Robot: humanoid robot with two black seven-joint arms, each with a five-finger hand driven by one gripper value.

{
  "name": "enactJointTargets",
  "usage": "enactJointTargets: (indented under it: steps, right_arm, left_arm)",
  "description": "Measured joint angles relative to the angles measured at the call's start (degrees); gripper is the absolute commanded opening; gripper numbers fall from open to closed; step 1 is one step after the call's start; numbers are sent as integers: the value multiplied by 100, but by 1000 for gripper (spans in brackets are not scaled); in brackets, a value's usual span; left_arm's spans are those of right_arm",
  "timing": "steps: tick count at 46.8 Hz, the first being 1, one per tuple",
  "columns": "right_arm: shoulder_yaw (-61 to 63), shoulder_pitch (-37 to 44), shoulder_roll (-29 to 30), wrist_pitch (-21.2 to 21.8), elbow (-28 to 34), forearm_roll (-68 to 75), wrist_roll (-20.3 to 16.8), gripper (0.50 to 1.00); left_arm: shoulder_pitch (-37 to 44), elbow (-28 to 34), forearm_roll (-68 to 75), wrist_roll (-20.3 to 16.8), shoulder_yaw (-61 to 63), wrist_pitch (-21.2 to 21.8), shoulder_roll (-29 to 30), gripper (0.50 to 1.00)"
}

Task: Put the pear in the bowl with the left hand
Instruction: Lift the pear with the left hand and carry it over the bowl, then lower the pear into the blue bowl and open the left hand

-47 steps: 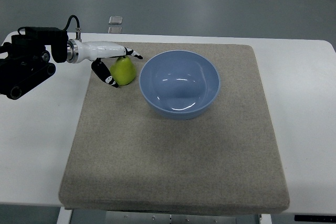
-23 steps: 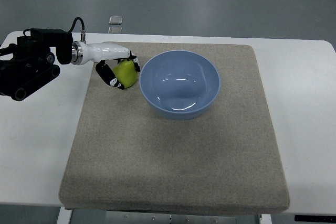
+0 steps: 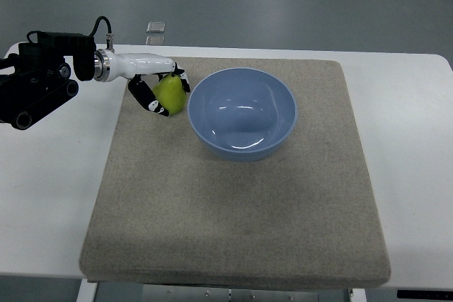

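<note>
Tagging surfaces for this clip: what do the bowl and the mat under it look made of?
Blue bowl: smooth and glossy, with bright light reflections inside; probably plastic or glazed ceramic. Mat: beige, matte, finely speckled, likely felt or woven fabric.

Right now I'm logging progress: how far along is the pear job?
Reach done: the left hand is at the pear, fingers curled around it. In hand: the grasp, with the pear beside the bowl, whether lifted off the mat I cannot tell. Left: carry it over the rim and release; the bowl is empty.
</note>
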Motion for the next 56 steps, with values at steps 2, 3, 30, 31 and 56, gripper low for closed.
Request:
enactJointTargets:
  steps: [2, 3, 30, 31, 56]
  right_arm:
    - [0, 0, 0, 0, 1, 0, 0, 926]
    - [0, 0, 0, 0, 1, 0, 0, 926]
    - [0, 0, 0, 0, -2, 0, 0, 926]
    - [0, -1, 0, 0, -2, 0, 0, 926]
    - [0, 0, 0, 0, -2, 0, 0, 926]
  left_arm:
    - [-123, 4, -98, 0, -9, 0, -8, 500]
    - [-207, 12, -185, 0, -14, 0, -16, 500]
    - [-1038, -677, -1250, -1, -22, 52, -14, 500]
    - [-1022, -754, -1275, 0, -22, 52, -11, 500]
    - [-761, -1415, -1285, 2, 87, -22, -63, 500]
